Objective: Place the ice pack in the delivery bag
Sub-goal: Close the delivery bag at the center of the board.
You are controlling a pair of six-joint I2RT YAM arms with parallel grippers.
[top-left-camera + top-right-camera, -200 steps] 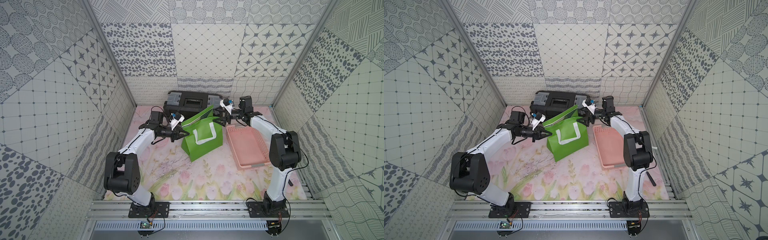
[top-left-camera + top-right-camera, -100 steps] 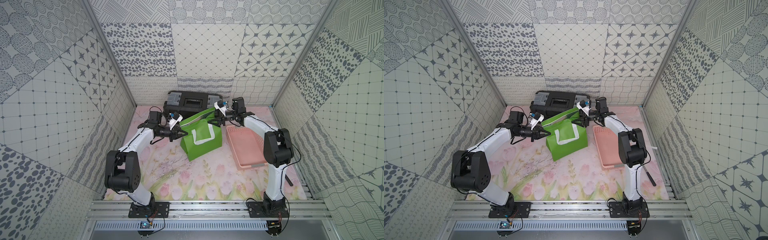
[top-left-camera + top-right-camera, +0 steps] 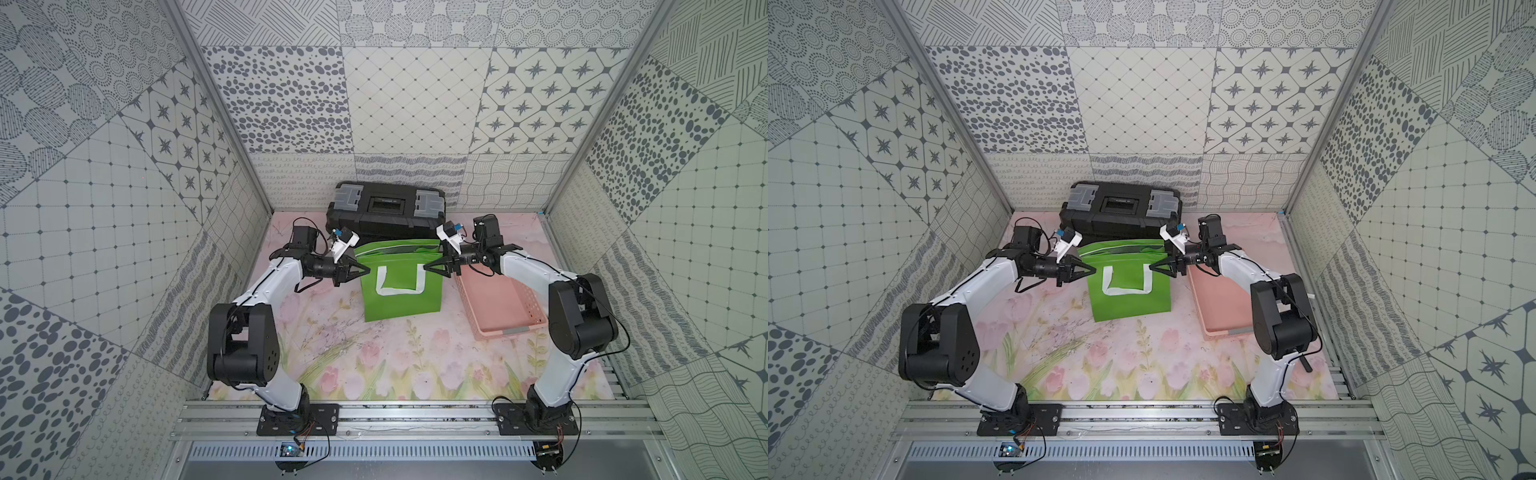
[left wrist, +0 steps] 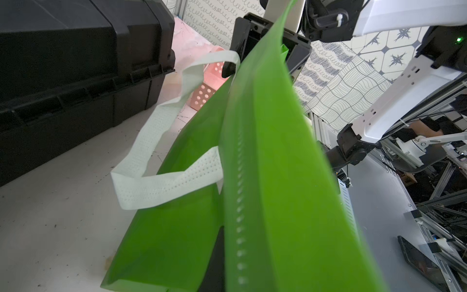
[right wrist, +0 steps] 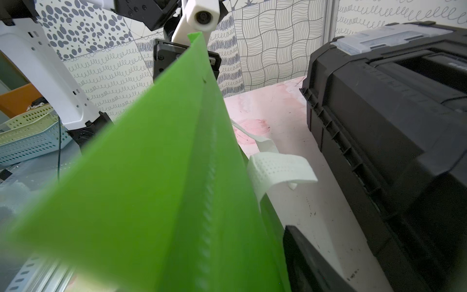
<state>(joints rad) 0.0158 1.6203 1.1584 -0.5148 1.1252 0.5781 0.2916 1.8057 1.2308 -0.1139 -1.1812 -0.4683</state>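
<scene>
Top views both show my right pincer [image 3: 427,268] still at a corner of the delivery bag [image 3: 399,299], grip impossible to tell; the bag now sits square before the toolbox [image 3: 386,218]. My left pincer [image 3: 367,270] stays clenched on its opposite corner. No ice pack visible; spreading the mouth likely comes first.

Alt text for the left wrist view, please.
The green delivery bag fills the frame, its top edge running away to the right claw straddling its far end. A white strap handle loops toward the black toolbox; a pink basket shows beyond.
</scene>
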